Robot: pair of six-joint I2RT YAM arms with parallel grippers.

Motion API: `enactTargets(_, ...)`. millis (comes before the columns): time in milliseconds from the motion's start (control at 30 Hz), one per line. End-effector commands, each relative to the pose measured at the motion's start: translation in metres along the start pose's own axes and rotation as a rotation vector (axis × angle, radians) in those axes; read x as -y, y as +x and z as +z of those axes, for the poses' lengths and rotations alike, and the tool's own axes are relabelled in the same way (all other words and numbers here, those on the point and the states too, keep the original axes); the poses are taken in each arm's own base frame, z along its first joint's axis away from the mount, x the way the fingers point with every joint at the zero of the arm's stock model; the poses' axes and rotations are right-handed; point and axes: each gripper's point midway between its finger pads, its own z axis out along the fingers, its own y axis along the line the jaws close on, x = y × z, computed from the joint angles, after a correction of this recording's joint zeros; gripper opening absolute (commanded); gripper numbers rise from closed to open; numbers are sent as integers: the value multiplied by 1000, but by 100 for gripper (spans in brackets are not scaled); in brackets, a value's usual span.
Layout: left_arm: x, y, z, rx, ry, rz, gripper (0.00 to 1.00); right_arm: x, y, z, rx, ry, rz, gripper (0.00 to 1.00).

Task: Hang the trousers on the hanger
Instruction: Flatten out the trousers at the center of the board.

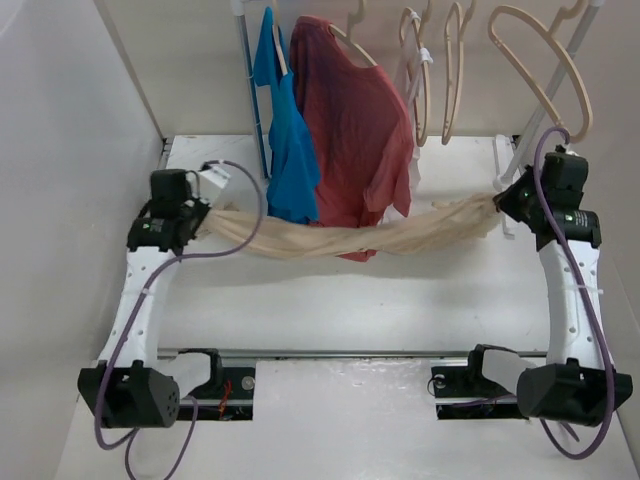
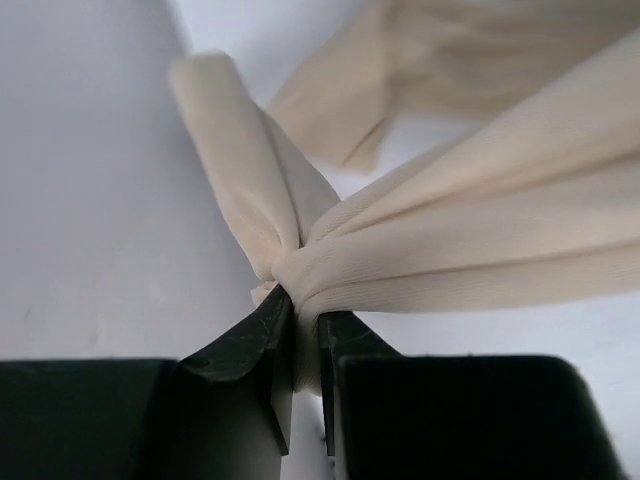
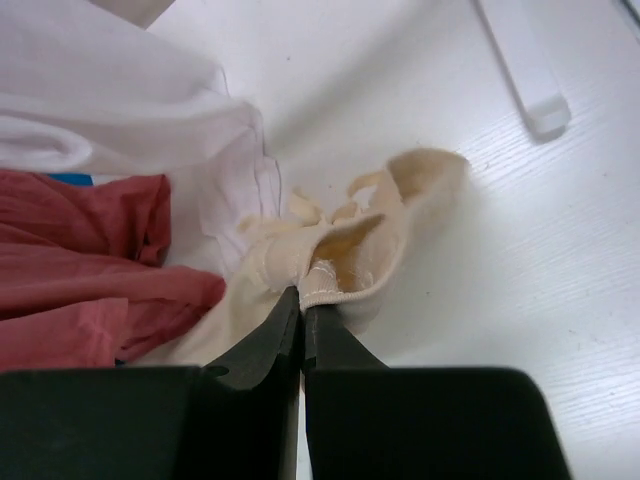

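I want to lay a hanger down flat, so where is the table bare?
The widest bare patch of table lies nearer than the trousers, stretched from left gripper to right gripper, and between the two arms. The back is crowded: a blue shirt, a red T-shirt and hangers hang there.

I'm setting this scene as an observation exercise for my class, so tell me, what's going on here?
Two robot arms hold the trousers stretched between them above the table. The left gripper is shut on one bunched end and the right gripper is shut on the other. The cloth sags in the middle, in front of a hanging red T-shirt and a blue shirt. The hanger hangs bare at the back right; the trousers are not yet on it.
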Motion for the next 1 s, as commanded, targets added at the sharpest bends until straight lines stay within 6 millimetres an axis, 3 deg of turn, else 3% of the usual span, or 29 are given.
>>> enactTargets(0, -44, 55, -20, -198, -83, 21, 0, 19, 16, -2, -83, 57, 4, 0)
enactTargets(67, -79, 79, -30, -259, -169, -17, 0, 23, 17, -4, -91, 44, 15, 0)
enactTargets(133, -106, 86, -37, -289, -239, -31, 0, 26, 14, -6, -79, 44, 15, 0)
enactTargets(167, -120, 100, -40, -335, -266, -54, 0, 26, 2, -13, -46, 35, 25, 0)
enactTargets(200, -137, 96, -48, -326, -305, -46, 0, 25, 1, -16, -48, 35, 12, 0)
enactTargets(300, -158, 106, -52, -368, -316, -54, 0, 32, -16, -25, 0, 79, -4, 0)
enactTargets(367, -156, 105, -52, -386, -262, -31, 0, 32, -17, -28, 1, 78, -17, 0)
enactTargets(400, -150, 108, -41, -395, -208, -34, 0, 27, -15, -28, -12, 47, -16, 0)
enactTargets(500, -121, 120, -22, -428, -45, -71, 0, 20, -7, -24, -53, 2, -13, 0)
enactTargets(567, -102, 126, -9, -440, 31, -84, 2, 25, 2, -18, -77, 11, 6, 0)
enactTargets(700, -65, 128, 29, -450, 131, -68, 14, 18, 5, -16, -79, -41, 4, 0)
enactTargets(733, -58, 130, 43, -464, 159, -70, 22, 18, 5, -16, -79, -41, 4, 0)
enactTargets(767, -53, 127, 53, -476, 154, -104, 36, 18, 5, -16, -79, -41, 4, 0)
enactTargets(833, -68, 120, 71, -466, 96, -167, 43, 18, 4, -13, -79, -41, 4, 0)
enactTargets(867, -67, 124, 87, -493, 112, -206, 44, 19, 5, -10, -88, -36, 6, 0)
enactTargets(900, -82, 109, 89, -473, 81, -240, 47, 17, 6, -11, -93, -47, 7, 0)
enactTargets(967, -88, 103, 94, -461, 75, -338, 52, 18, 6, -11, -93, -48, -4, 0)
